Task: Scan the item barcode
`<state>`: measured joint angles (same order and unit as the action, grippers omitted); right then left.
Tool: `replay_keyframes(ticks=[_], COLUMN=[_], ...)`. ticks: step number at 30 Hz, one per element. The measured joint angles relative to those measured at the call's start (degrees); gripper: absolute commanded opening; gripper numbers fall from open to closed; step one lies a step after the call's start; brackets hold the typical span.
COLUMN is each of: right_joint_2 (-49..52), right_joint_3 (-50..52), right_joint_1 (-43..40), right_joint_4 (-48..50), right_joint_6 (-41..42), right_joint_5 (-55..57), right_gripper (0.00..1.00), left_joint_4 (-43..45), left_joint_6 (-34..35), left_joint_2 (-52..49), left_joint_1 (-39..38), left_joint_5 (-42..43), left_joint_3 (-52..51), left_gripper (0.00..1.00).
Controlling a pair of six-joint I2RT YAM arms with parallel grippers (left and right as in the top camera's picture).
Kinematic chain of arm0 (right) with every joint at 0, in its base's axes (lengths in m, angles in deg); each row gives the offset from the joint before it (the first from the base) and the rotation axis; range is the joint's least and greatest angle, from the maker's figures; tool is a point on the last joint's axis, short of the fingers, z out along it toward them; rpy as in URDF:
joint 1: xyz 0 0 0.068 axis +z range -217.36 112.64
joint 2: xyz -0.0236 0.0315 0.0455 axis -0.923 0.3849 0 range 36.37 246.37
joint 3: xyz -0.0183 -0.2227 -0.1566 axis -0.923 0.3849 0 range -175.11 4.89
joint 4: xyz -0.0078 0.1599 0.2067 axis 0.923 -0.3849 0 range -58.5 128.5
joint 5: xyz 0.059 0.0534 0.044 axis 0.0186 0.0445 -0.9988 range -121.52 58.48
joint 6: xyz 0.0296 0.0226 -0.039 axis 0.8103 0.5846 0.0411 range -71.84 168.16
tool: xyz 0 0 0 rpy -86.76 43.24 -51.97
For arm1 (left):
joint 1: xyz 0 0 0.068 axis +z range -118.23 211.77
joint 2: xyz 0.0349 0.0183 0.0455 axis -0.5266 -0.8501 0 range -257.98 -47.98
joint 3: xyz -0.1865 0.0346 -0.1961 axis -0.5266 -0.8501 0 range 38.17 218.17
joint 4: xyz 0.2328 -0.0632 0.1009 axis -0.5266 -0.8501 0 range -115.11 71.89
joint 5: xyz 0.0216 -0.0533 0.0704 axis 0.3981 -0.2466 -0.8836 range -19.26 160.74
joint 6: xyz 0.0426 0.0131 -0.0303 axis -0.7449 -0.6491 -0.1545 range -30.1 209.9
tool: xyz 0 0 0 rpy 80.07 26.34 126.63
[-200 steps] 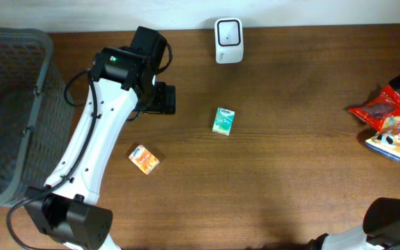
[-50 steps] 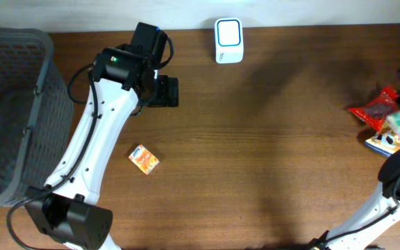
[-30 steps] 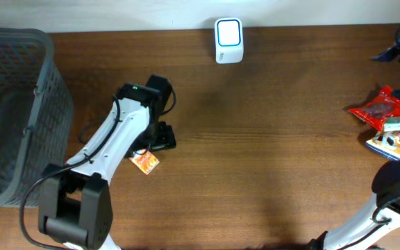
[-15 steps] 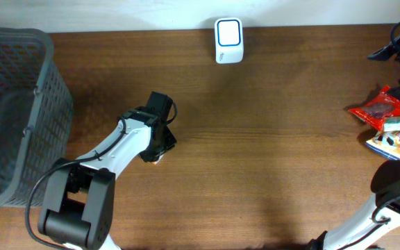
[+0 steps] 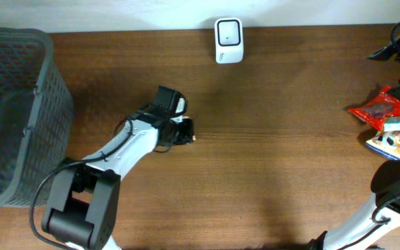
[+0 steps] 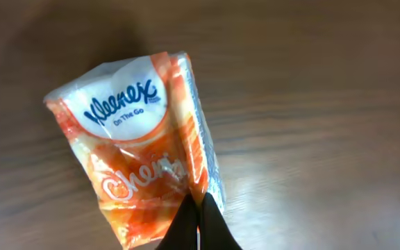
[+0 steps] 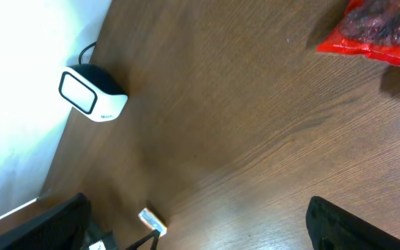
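Observation:
The item is an orange Kleenex tissue pack (image 6: 141, 160). My left gripper (image 6: 198, 232) is shut on it, the two dark fingers pinched together on the pack's lower edge, with the wooden table behind. From overhead the left gripper (image 5: 186, 130) is at mid-table left and hides nearly all of the pack. The white barcode scanner (image 5: 228, 40) stands at the table's far edge, well beyond the pack. In the right wrist view the scanner (image 7: 92, 94) and the pack (image 7: 153, 220) both show. My right gripper (image 7: 200, 232) is open and empty, at the far right corner (image 5: 387, 43).
A grey mesh basket (image 5: 12, 104) fills the left end of the table. A pile of snack packets, one a red bag (image 5: 380, 111), lies at the right edge below my right gripper. The red bag (image 7: 384, 28) also shows in the right wrist view.
My left gripper came down on the tissue pack, shut on it, and has carried it up and to the right. My right arm has moved a green pack from mid-table to the pile at the right.

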<state>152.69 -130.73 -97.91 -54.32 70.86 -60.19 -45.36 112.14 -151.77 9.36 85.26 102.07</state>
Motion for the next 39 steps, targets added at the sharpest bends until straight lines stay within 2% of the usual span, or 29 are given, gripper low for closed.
replay_keyframes(ticks=[3, 4, 5, 6, 7, 8, 9, 11, 12, 17, 22, 26, 29, 31, 34, 39], right_joint_2=[0.0, 0.0, 0.0, 0.0, 0.0, 0.0, 0.0, 0.0, 0.0, 0.0, 0.0, 0.07, 0.09, 0.22, 0.66, 0.68], right_joint_3=[0.0, 0.0, 0.0, 0.0, 0.0, 0.0, 0.0, 0.0, 0.0, 0.02, 0.02, 0.02, 1.86, 6.82, 13.79, 17.53], right_joint_1=[0.0, 0.0, 0.0, 0.0, 0.0, 0.0, 0.0, 0.0, 0.0, 0.0, 0.0, 2.51, 12.26, 20.22, 29.42, 35.8], right_joint_4=[0.0, 0.02, 0.0, 0.0, 0.0, 0.0, 0.0, -0.02, -0.07, 0.94, 3.45, -2.69, -4.17, -2.95, 5.33, 8.55], right_joint_6=[0.02, 0.02, 0.02, 0.04, 0.02, 0.02, 0.02, 0.04, 0.02, 0.04, 0.04, -3.48, -5.51, -2.19, 0.13, 3.08], right_joint_5=[0.0, 0.0, 0.0, 0.0, 0.0, 0.0, 0.0, 0.0, 0.0, -0.04, -1.79, -2.51, 2.73, 9.03, 14.14, 16.76], right_gripper=[0.99, 0.99, 0.99, 0.99, 0.99, 0.99, 0.99, 0.99, 0.99, 0.99, 0.99, 0.99, 0.99, 0.99, 0.99, 0.98], left_joint_4=[3.89, 5.29, 7.26, 8.57, 10.25, 10.54, 10.51, 7.82, 4.48, -15.93, -27.71, -28.89, -28.89, -29.07, -30.38, -30.69], left_joint_6=[-7.26, -8.02, -8.83, -9.53, -9.77, -10.14, -10.27, -10.54, -10.67, -10.73, -10.71, -10.69, -9.77, -9.14, -8.96, -8.96], left_joint_2=[0.0, -0.04, -0.07, -0.07, -0.07, -0.07, -0.09, -0.11, -0.09, 3.39, 7.58, 7.58, 7.58, 7.58, 7.58, 7.58], left_joint_1=[-6.49, -7.74, -9.09, -10.08, -10.71, -10.75, -10.71, -10.21, -9.73, -1.38, 10.54, 13.31, 13.62, 13.62, 13.62, 13.62], left_joint_5=[2.16, 1.99, 1.05, 0.24, -0.39, -0.83, -1.25, -1.66, -1.75, -5.55, -11.45, -12.04, -12.07, -12.04, -12.04, -12.04], left_joint_3=[0.61, 0.61, 0.61, 0.72, 0.74, 0.87, 1.18, 3.78, 6.43, 21.55, 24.28, 24.26, 24.26, 24.26, 24.26, 24.26], left_gripper=[0.0, 0.08, 0.29, 0.39, 0.54, 0.57, 0.72, 0.82, 0.99, 0.99, 0.99, 0.99, 0.99, 0.99, 0.99, 0.99])
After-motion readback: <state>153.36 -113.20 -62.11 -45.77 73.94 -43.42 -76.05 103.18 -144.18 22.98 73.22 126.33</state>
